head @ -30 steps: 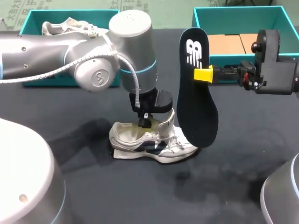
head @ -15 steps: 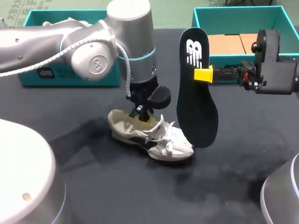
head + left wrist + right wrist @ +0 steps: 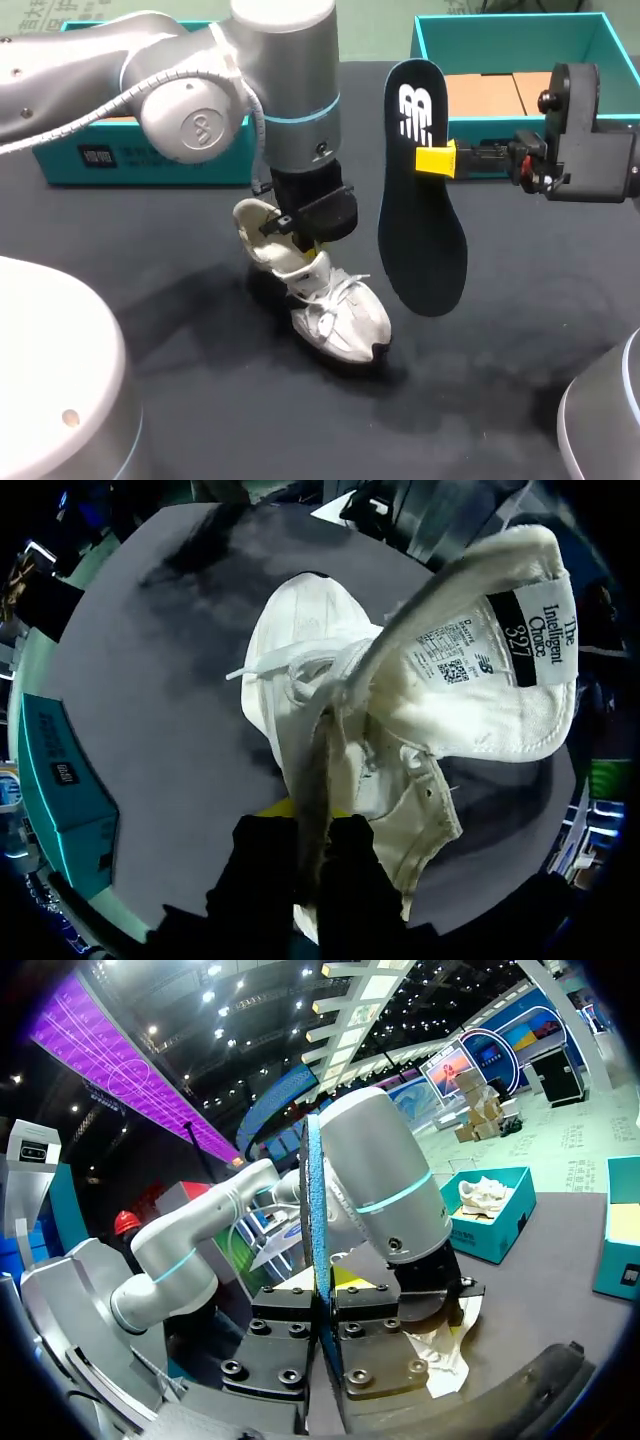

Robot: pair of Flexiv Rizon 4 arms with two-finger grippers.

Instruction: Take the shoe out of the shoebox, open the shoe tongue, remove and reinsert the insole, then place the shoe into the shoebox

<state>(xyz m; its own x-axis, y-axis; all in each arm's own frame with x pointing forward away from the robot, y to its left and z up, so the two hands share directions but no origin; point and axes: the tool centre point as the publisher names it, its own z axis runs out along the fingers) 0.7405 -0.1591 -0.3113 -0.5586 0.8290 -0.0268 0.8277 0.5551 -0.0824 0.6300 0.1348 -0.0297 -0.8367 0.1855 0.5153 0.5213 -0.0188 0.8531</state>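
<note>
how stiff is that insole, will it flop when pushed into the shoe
Probably fairly stiff: the insole hangs straight from the right gripper, pinched at one edge. Likely light, since that small pinch holds it. It looks thin edge-on in the right wrist view, so it may bend against the shoe.

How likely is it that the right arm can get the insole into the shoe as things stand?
Probably not yet. The right gripper holds the insole upright in the air beside the shoe, nothing between them, but the left gripper, shut on the shoe's upper, sits right over its opening.
</note>
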